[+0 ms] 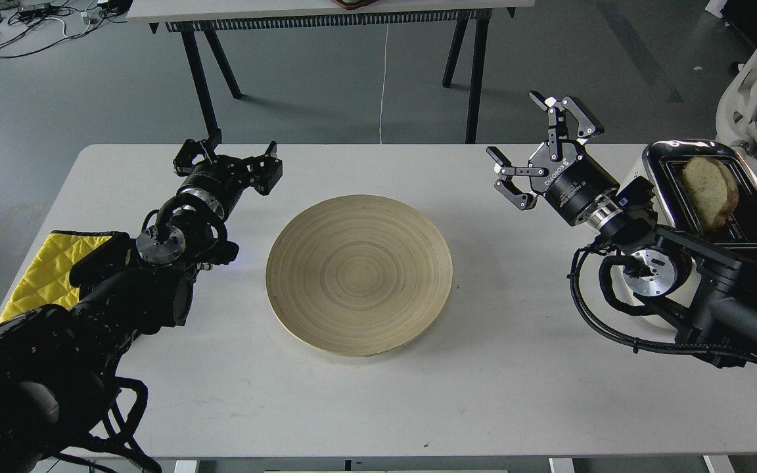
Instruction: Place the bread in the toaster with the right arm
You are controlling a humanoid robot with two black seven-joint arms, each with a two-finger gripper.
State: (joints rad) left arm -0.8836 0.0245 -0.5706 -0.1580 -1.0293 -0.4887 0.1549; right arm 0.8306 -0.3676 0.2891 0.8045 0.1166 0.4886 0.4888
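Observation:
The cream-white toaster (756, 217) with a chrome top stands at the table's right edge. A slice of tan bread (708, 191) with brown crust stands in its left slot, top part sticking out. My right gripper (528, 135) is open and empty, held above the table to the left of the toaster, apart from it. My left gripper (229, 156) is open and empty over the far left of the table.
A round wooden plate (359, 274) lies bare in the middle of the white table (523, 368). A yellow quilted cloth (46, 269) lies at the left edge. A white cord (566, 187) runs from the toaster's left side to the table's back edge. Another table's legs stand beyond.

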